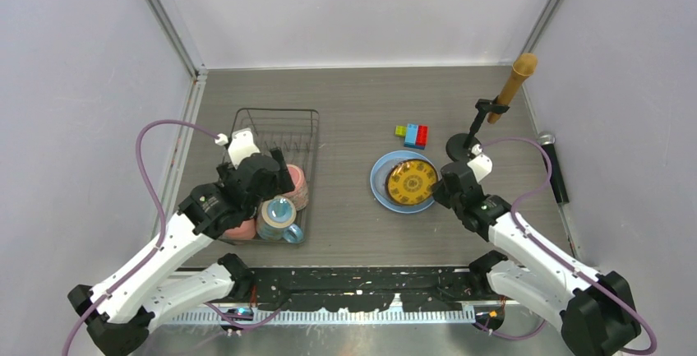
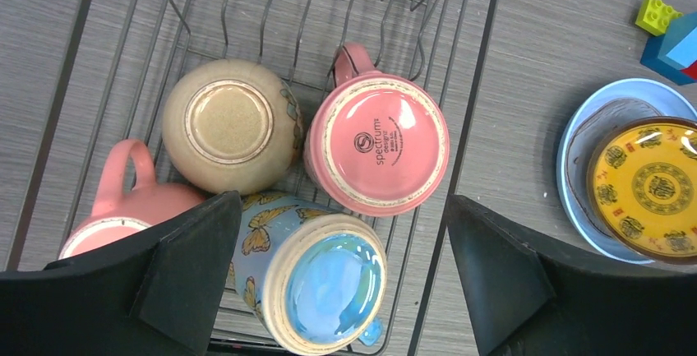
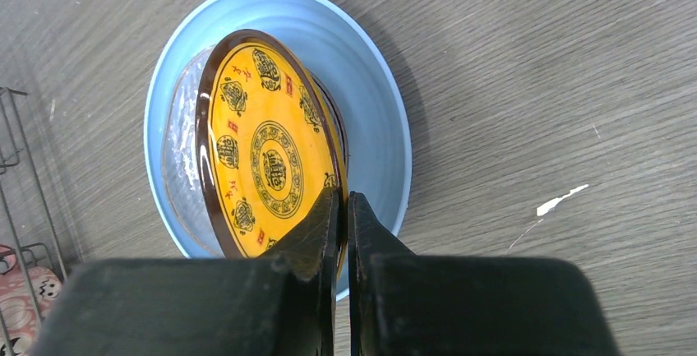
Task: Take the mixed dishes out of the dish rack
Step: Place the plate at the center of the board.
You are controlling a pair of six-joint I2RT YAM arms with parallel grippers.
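The black wire dish rack (image 1: pixel 306 126) stands at the left. In it, upside down, are a blue butterfly mug (image 2: pixel 329 286), a pink mug (image 2: pixel 382 154), a beige-white bowl (image 2: pixel 230 126) and a pink cup (image 2: pixel 123 208). My left gripper (image 2: pixel 345 208) hangs open above the rack (image 2: pixel 485 85), jaws either side of the blue mug, not touching it. My right gripper (image 3: pixel 343 200) is shut on the near rim of the yellow patterned plate (image 3: pixel 271 150). That plate is tilted over a clear glass bowl (image 3: pixel 181 159) on the light blue plate (image 3: pixel 378 109), which lies on the table.
Coloured toy bricks (image 1: pixel 413 134) lie just behind the light blue plate (image 1: pixel 380 185). A black stand with a wooden piece (image 1: pixel 510 85) is at the back right. A dark handled tool (image 1: pixel 551 163) lies along the right wall. Rack bars (image 3: pixel 16 167) show left of the plates.
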